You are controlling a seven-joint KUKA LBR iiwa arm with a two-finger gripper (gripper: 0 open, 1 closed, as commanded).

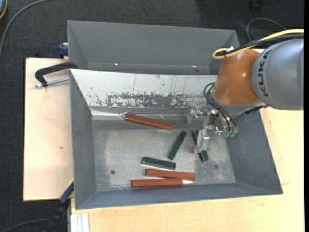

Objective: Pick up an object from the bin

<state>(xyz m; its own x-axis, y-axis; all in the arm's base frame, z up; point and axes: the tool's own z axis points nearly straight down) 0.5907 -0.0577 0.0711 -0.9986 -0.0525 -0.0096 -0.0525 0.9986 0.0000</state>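
Near the grey bin (82,144)'s right wall I have the gripper (202,145) low; can't tell its opening. Slanted dark green stick (176,145) lies just beside it toward bin centre, long axis steep. Short dark green stub (203,155) sits closest, bin-front side of the claw.

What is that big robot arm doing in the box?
The arm's gripper is down in the bin, near its right side, just over a short green stick. A longer green stick lies to its left. Red sticks and another green one lie further left. Whether it has grabbed anything can't be told.
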